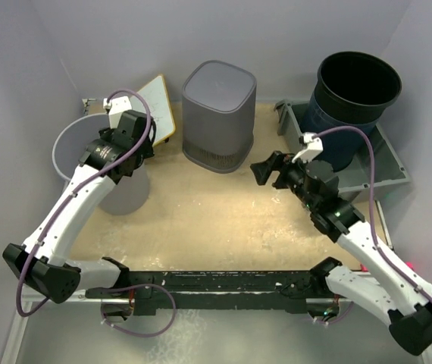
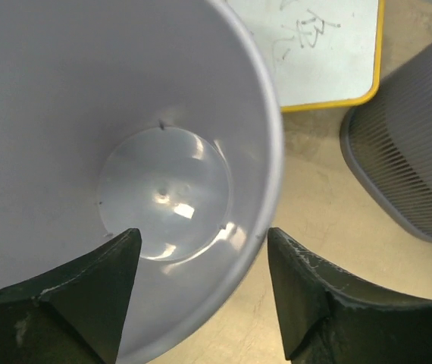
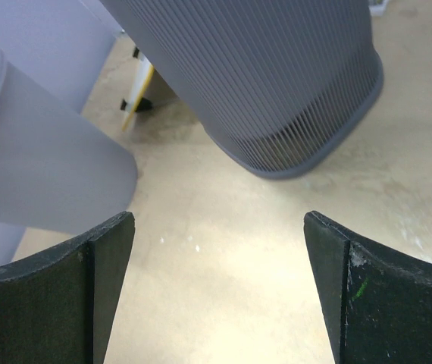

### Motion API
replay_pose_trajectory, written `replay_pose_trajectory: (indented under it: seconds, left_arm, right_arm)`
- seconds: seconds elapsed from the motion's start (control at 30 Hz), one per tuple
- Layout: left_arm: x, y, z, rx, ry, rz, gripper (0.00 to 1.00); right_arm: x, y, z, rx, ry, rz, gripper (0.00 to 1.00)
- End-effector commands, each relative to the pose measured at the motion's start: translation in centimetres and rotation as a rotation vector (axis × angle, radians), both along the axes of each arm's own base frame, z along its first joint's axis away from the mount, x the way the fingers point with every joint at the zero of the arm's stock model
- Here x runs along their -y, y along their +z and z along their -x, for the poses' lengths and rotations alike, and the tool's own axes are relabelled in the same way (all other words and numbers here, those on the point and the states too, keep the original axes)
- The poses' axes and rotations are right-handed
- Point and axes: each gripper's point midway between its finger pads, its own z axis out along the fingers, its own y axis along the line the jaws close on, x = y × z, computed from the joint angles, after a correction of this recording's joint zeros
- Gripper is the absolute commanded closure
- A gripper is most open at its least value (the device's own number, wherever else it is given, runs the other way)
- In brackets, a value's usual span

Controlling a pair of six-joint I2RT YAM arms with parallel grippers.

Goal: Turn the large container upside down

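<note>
As things stand: the pale grey round bin (image 2: 163,182) is upright at the table's left, mouth up, and not yet turned.
Left gripper (image 2: 202,236): jaws apart, straddling the bin's rim with one finger inside and one outside, not clamped on it.
Right gripper (image 3: 220,224): spread wide and empty, hovering mid-table near the ribbed grey bin (image 1: 218,114).
Left to do: by the look of it, everything; grip, lift, invert, set down.

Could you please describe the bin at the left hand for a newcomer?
At the left of the table, beside the yellow-edged whiteboard, stands the pale grey bin, the left hand straddling its rim. It alone is smooth and light: the centre bin is ribbed, the right bucket dark.
</note>
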Motion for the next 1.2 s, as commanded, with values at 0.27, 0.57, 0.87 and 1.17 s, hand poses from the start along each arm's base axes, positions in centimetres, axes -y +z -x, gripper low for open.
replay_pose_trajectory:
  seconds: [0.27,0.57,0.87,1.17]
  left_arm:
    - [7.0,1.2,0.2,-0.042,-0.336,0.261,1.0]
    - [12.5,9.1,4.9,0.049,-0.593,0.61,1.0]
    - [17.1,15.2,8.1,0.294,-0.827,1.053,1.0]
    - [18.2,8.7,7.6,0.19,-0.825,1.08,1.0]
  right_arm:
    - [5.1,0.0,3.5,-0.016,-0.123,0.093,0.04]
    - [5.0,1.0,3.5,-0.028,-0.115,0.109,0.04]
    - [5.1,2.6,3.0,-0.032,-0.142,0.097,0.05]
    - [6.2,3.5,3.5,-0.015,-0.171,0.131,0.05]
